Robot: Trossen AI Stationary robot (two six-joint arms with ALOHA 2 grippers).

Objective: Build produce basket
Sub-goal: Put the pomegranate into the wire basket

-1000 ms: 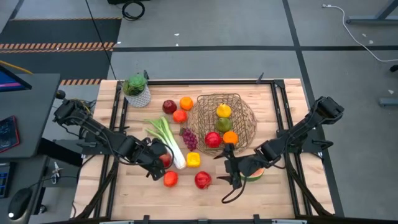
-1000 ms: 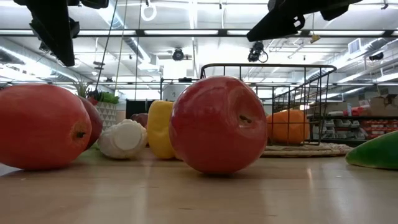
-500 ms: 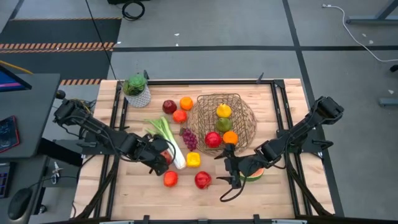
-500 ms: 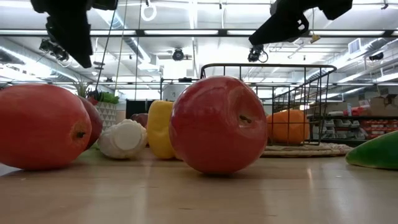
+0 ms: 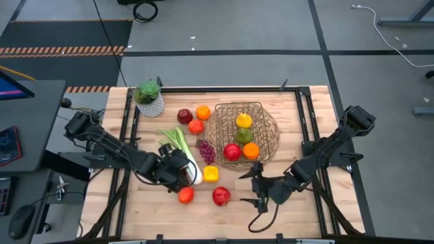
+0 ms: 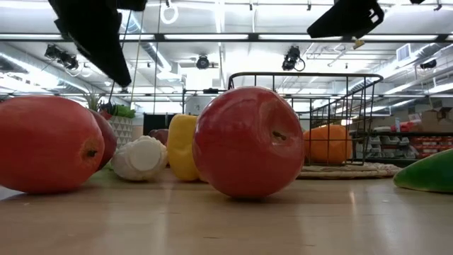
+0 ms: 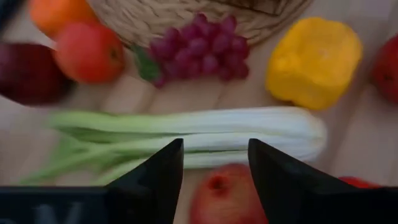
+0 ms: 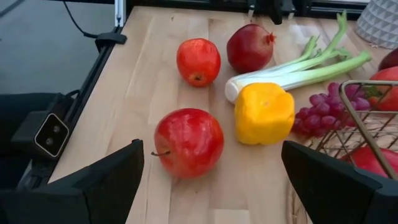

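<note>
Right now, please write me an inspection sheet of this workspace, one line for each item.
Surface: pale wooden table top, dark frame rails at its sides.
Job's things: round tan wire basket holds four fruits; long green-and-white leek, purple grapes, yellow pepper and red apples lie outside.
Clutter: small white pot with green plant at the far left corner.
Grippers: left gripper, jaws apart, over the leek; right gripper, jaws open, empty, near an apple.
Cables: black loop under the right gripper.
Surroundings: grey floor, striped tape.

Industrial lab hall: concrete floor (image 5: 224,34), hazard-striped mat (image 5: 61,49), ceiling strip lights (image 6: 233,37), storage shelves (image 6: 417,145).
</note>
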